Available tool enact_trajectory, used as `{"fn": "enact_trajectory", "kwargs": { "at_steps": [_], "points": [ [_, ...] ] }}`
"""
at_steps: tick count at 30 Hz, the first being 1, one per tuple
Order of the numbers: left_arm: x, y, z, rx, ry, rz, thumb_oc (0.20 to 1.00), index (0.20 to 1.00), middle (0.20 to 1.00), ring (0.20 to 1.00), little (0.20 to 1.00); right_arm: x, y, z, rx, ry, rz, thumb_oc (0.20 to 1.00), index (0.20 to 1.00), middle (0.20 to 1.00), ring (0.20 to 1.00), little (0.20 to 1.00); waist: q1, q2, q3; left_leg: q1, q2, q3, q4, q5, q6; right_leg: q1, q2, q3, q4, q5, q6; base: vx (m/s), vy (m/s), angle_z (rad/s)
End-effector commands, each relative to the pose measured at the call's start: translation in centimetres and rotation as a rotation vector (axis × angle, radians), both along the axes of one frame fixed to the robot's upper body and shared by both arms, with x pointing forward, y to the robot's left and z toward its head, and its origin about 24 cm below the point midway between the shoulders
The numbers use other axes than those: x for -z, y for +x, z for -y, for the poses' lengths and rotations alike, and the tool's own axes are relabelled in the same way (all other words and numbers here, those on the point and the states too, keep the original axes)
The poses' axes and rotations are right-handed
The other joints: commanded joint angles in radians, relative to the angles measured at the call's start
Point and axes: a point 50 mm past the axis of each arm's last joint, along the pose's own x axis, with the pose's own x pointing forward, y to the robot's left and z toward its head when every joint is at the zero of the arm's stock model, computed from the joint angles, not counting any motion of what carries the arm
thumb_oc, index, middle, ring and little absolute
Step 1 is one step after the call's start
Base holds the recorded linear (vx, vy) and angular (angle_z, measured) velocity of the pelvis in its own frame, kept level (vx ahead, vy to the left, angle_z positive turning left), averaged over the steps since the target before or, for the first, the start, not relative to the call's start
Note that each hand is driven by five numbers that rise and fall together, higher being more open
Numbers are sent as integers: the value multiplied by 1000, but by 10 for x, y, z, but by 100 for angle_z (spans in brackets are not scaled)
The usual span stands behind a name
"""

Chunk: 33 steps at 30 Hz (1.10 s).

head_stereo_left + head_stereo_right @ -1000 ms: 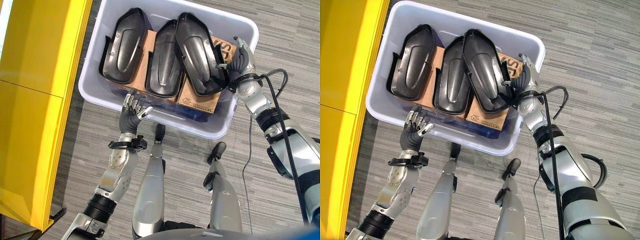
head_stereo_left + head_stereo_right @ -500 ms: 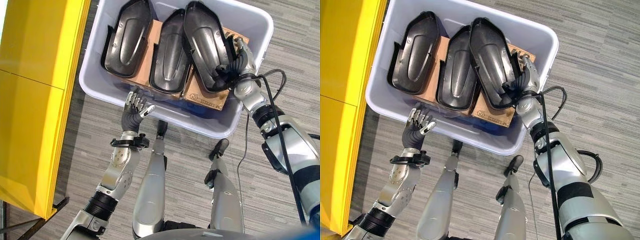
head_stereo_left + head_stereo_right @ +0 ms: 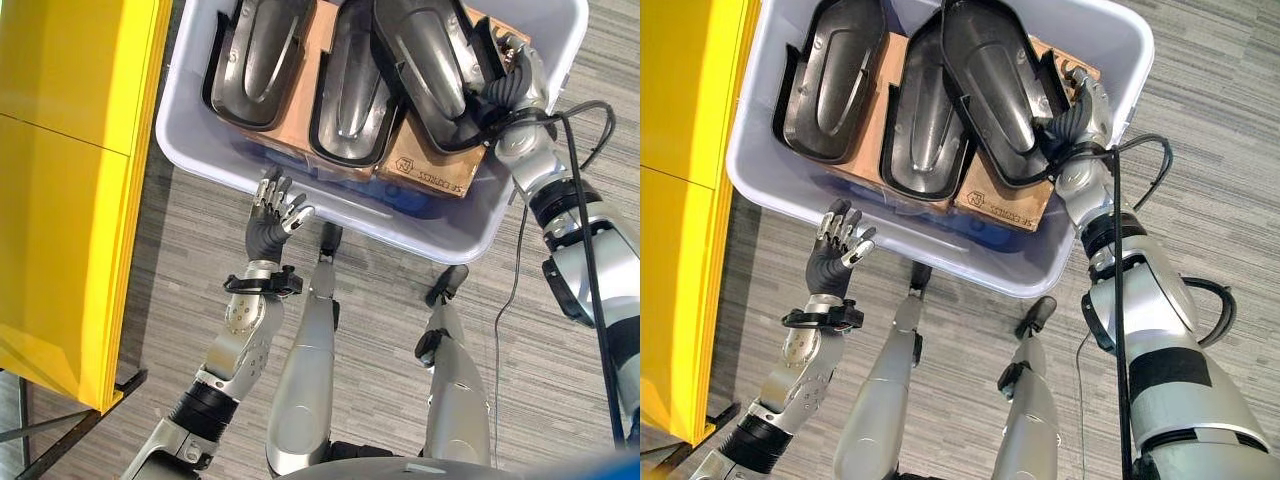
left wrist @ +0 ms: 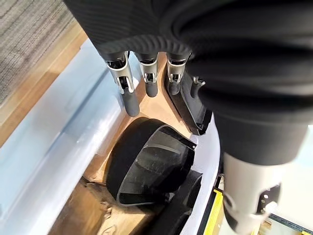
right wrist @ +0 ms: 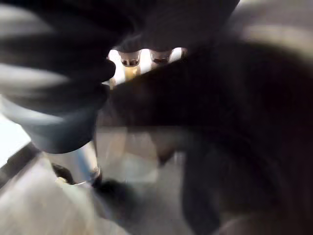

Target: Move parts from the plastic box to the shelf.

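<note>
All three black parts (image 3: 262,50) lie in the plastic box (image 3: 300,205) — none moved yet, by my reading. The right hand (image 3: 1080,112) is just starting to close at the rightmost part's edge; the left hand (image 3: 272,215) hovers spread and empty by the box wall.

the left eye view and the right eye view are looking steeply down from the robot's head, from fairly far off, and both are taking in the plastic box (image 3: 440,235) with its black parts (image 3: 345,85) on cardboard (image 3: 430,172), the yellow shelf (image 3: 70,190) along the robot's left, and the grey floor (image 3: 380,330). the two are sitting slightly apart, so the box is landing further left in the right eye view. the left wrist view is looking from very close along the left hand (image 4: 139,81) into the same box, facing a black part inside it. the right wrist view is pressing in so near that it is probably facing a dark part, though that is hard to tell.
</note>
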Motion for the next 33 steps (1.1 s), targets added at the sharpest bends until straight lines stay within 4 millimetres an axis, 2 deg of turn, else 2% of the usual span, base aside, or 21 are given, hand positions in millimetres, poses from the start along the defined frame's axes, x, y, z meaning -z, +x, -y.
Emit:
{"fn": "enact_trajectory", "kwargs": {
  "at_steps": [1,9,16,19,25,27,30,33],
  "points": [
    [-23,-9,11,61,15,137,1000,1000,1000,1000,1000,56,-1,22,80,-66,-259,200,200,200,200,200,22,30,5,68,12,10,-40,-48,22,47,-39,56,55,-16,44,0,0,0],
    [-21,-7,8,44,11,127,1000,1000,1000,1000,1000,70,1,-2,-4,-68,-250,200,200,200,200,200,6,16,5,147,13,15,-40,-58,23,117,-43,59,54,-19,45,0,0,0],
    [-15,-6,-1,30,23,96,1000,1000,1000,1000,1000,73,-1,-17,-86,-2,-204,200,200,200,200,200,-1,-13,5,269,21,24,-46,-61,18,231,-46,61,39,-13,46,-8,1,-2],
    [-12,-7,-5,24,35,86,1000,1000,1000,1000,1000,66,-2,-22,-121,22,-161,200,200,200,200,200,-3,-21,5,326,28,31,-57,-59,13,282,-43,62,32,-15,46,-10,-13,-8],
    [5,-15,-23,-9,55,14,1000,1000,1000,1000,1000,46,-12,-37,-248,108,-5,200,200,200,200,200,-23,-45,-75,409,45,48,-91,-53,5,344,-32,71,-6,-8,48,13,-5,-10],
    [11,-17,-30,-33,57,-13,1000,1000,1000,1000,1000,39,-21,-40,-303,169,80,200,200,200,200,200,-38,-52,-109,439,52,60,-113,-47,-2,365,-26,74,-22,-6,49,27,-22,-23],
    [16,-21,-36,-46,63,-37,1000,1000,1000,1000,1000,40,-29,-45,-345,204,124,200,200,200,200,200,-46,-56,-141,462,58,66,-120,-49,-5,381,-20,75,-30,-9,49,36,-43,-21],
    [29,-29,-45,-60,72,-93,1000,1000,1000,1000,1000,43,-45,-61,-450,267,185,200,200,200,200,200,-65,-63,-200,527,72,81,-118,-67,-1,422,-12,93,-11,-34,46,76,-57,-9]
  ]
}}
